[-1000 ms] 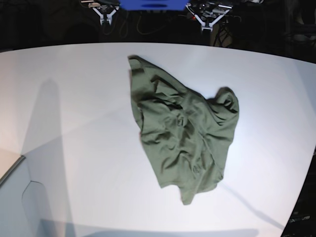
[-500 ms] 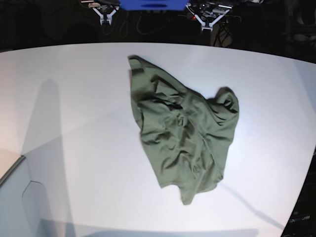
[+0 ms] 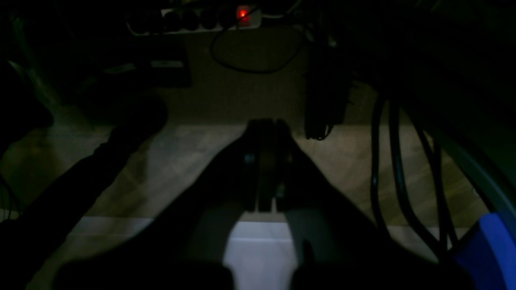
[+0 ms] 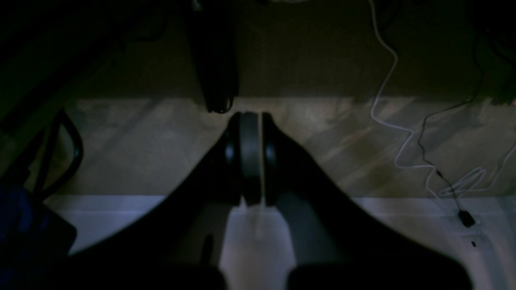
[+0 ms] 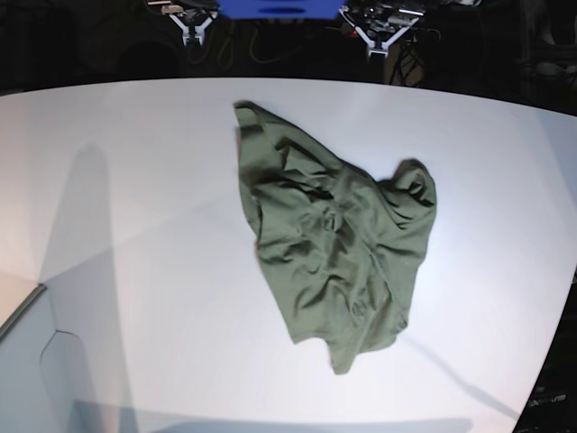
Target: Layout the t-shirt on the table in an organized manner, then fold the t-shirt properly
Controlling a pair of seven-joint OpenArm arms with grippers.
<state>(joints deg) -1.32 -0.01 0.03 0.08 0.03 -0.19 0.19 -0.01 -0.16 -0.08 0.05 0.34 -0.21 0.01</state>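
The olive-green t-shirt [image 5: 331,242] lies crumpled in a loose heap a little right of the middle of the white table [image 5: 135,225]. Both arms are pulled back beyond the table's far edge, well away from the shirt. In the base view my left gripper [image 5: 380,51] shows at the top right and my right gripper [image 5: 194,41] at the top left. My left gripper [image 3: 267,123] is shut with nothing in it, seen over a dim floor. My right gripper [image 4: 250,117] is likewise shut and empty. Neither wrist view shows the shirt.
A blue block [image 5: 279,8] sits between the two arm bases beyond the table's far edge. Cables [image 3: 397,169] and a power strip [image 3: 201,18] lie on the dark floor. A white cable [image 4: 403,133] runs along the floor. The table's curved edge [image 5: 554,361] drops off at the right.
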